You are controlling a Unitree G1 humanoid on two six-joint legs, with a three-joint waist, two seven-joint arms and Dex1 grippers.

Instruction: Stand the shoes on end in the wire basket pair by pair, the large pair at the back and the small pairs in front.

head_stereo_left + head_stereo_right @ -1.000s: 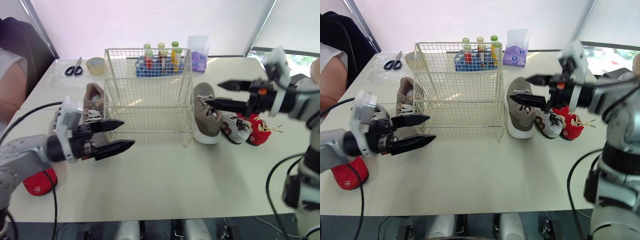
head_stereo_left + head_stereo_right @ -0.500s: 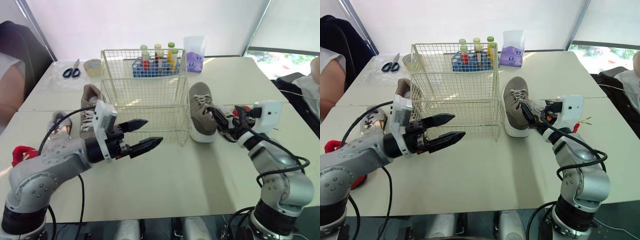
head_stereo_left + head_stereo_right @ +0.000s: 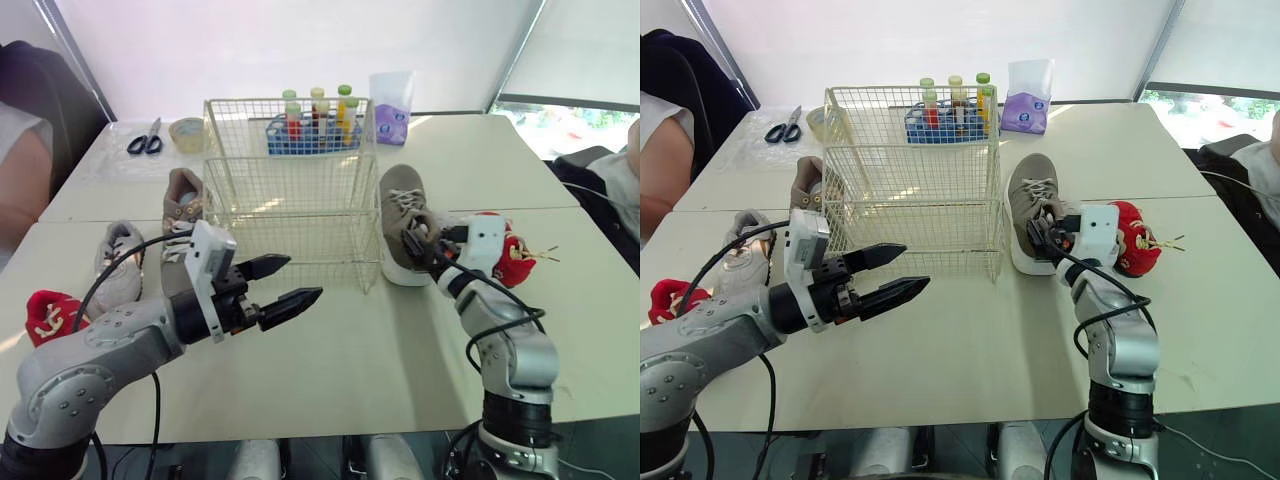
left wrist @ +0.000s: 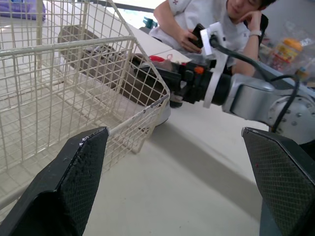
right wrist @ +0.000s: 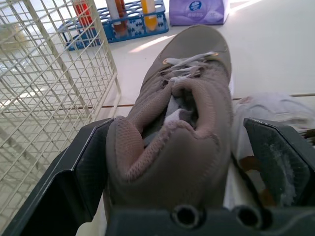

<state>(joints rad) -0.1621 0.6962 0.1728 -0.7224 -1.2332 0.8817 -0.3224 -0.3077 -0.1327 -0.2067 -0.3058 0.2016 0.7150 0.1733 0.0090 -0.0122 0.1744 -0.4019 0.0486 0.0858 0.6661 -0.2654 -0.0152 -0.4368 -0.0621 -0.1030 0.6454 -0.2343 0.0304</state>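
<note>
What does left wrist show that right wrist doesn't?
Left wrist, not right wrist: a seated person, the right arm stretched to the large brown shoe, and the open left claw. Right wrist, not left wrist: the blue tube rack, a small white shoe beside the brown one, and the brown heel between the fingers of the open right claw. Both: the wire basket and that brown shoe.

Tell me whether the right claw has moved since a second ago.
Yes. The right claw has come down from above the large brown shoe to its heel, with its fingers open on either side of it.
</note>
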